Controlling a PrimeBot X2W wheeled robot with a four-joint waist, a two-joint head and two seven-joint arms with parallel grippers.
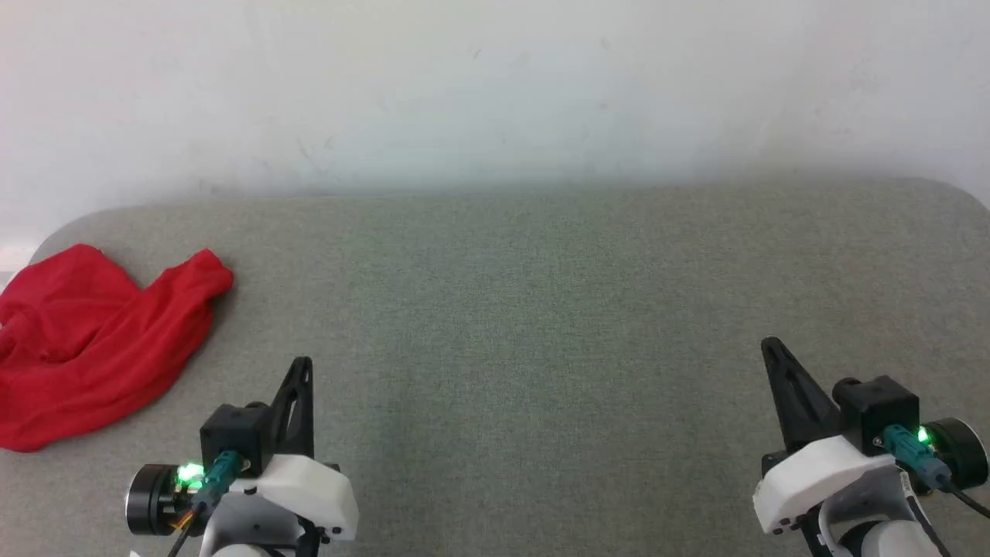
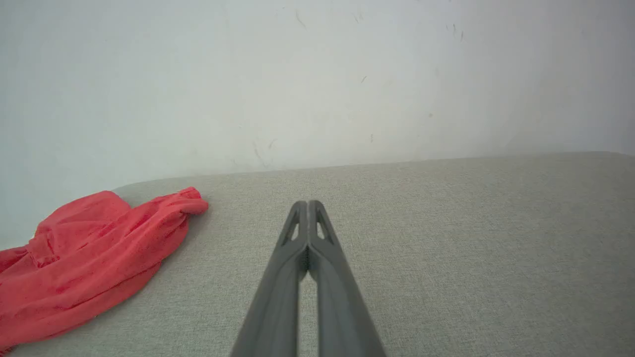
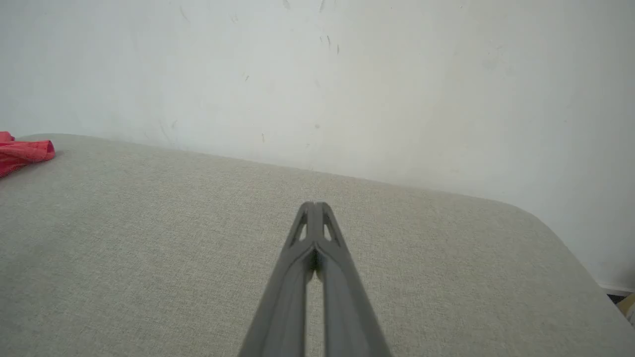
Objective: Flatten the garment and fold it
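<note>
Garment [image 1: 93,340] bunched at the pad [image 1: 541,309] edge; left gripper [image 1: 302,363] near it, right gripper [image 1: 771,346] well apart, both closed, empty; a sideways tug may drag it off

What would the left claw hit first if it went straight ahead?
Probably the wall, past bare grey surface. The left claw points right of the garment, so it should miss it; depth is unclear.
</note>
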